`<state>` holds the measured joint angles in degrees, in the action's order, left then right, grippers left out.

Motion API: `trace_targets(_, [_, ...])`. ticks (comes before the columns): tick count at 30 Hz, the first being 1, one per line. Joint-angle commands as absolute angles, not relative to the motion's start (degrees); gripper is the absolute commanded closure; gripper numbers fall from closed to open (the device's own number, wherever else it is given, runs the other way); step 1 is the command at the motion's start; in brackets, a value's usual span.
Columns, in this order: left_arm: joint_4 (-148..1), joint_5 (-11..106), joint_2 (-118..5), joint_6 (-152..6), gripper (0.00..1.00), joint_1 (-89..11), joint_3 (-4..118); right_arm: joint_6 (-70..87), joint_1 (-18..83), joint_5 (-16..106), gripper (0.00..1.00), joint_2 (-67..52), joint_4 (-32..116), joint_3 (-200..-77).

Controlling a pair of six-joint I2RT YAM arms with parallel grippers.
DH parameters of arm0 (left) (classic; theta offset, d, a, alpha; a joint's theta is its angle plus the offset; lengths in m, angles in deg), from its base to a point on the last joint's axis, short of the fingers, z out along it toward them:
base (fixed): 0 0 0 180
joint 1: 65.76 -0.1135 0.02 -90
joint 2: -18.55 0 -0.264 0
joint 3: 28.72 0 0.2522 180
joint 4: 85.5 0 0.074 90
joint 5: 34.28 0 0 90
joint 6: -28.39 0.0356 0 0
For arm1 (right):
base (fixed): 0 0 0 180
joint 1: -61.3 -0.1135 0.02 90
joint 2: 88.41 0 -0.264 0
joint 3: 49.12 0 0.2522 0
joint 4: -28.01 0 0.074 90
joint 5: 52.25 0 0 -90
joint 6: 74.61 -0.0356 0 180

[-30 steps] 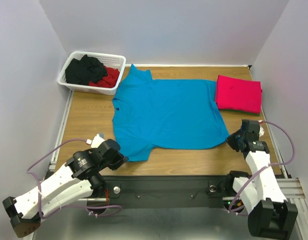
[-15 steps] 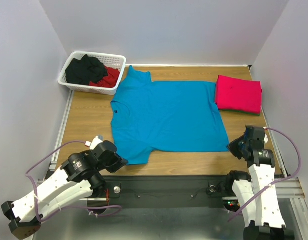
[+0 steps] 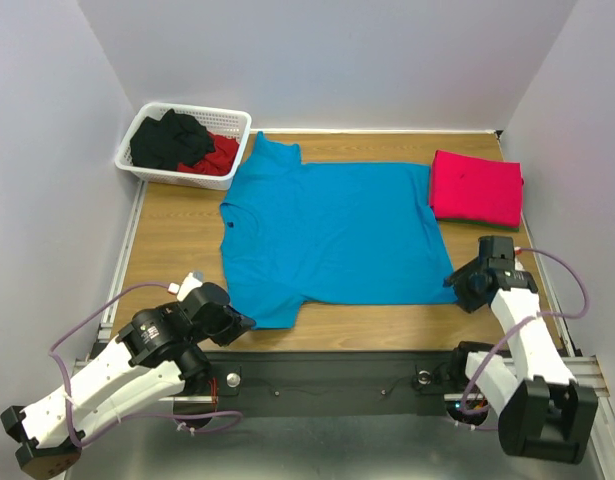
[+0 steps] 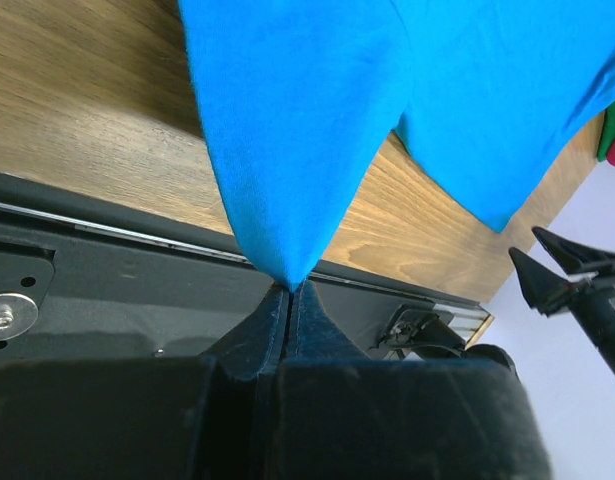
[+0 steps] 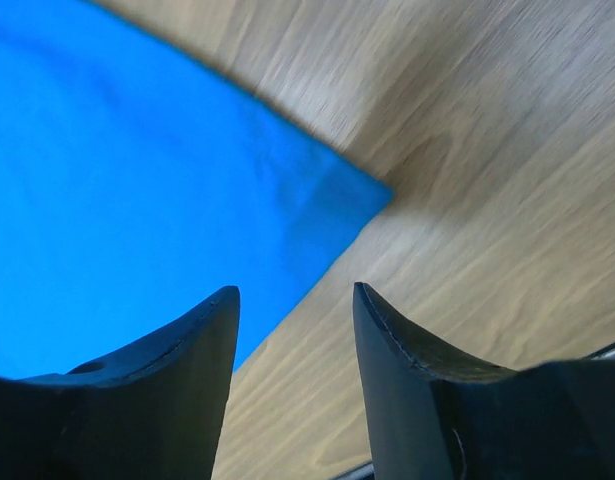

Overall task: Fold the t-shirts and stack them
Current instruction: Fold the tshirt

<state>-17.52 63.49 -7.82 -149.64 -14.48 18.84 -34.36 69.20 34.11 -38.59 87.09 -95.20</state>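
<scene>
Right now your left fingers (image 4: 287,297) are pressed tight together on the tip of one sleeve of the turquoise-blue t-shirt (image 3: 327,235), at the near left edge of the bench (image 3: 177,245). From the left wrist view you see the cloth drawn to a point where it enters the grip.

The rest of that shirt lies spread flat across the middle of the bench, its collar toward the left. Your right fingers (image 3: 465,287) stand apart and hold nothing. They sit low over the wood just beside the shirt's near right corner (image 5: 372,195), which lies ahead of the tips.

The pinkish-red t-shirt (image 3: 477,187) lies folded at the far right of the bench, right against the blue shirt's far right corner. A white basket (image 3: 137,165) with dark and red cloth in it sits at the far left corner.
</scene>
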Motion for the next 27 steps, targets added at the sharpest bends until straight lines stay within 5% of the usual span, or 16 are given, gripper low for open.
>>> trace_targets(1, [-17.60, 64.51, -7.73, -150.73, 1.00, -14.52, 19.05, -33.65, 69.12, 27.14, 0.44, -34.02, 81.32, -96.02])
trace_targets(17, [-17.77, 65.66, -7.20, -151.87, 1.00, -14.52, 18.61, -33.30, 69.12, 26.84, 0.39, -23.64, 72.28, -91.19])
trace_targets(20, [-17.69, 65.83, -6.94, -151.87, 1.00, -14.44, 18.70, -33.56, 69.12, 27.81, 0.49, -22.93, 69.90, -90.04])
trace_targets(21, [-17.60, 65.92, -6.93, -151.96, 1.00, -14.52, 18.87, -33.65, 69.12, 27.99, 0.66, -23.02, 69.81, -89.87])
trace_targets(23, [-17.25, 65.92, -6.76, -151.96, 1.00, -14.44, 19.23, -32.51, 69.12, 29.22, 0.84, -23.81, 69.90, -90.22])
trace_targets(27, [-16.98, 65.57, -5.18, -151.52, 1.00, -14.52, 19.49, -32.33, 69.12, 30.98, 0.97, -29.93, 71.30, -89.60])
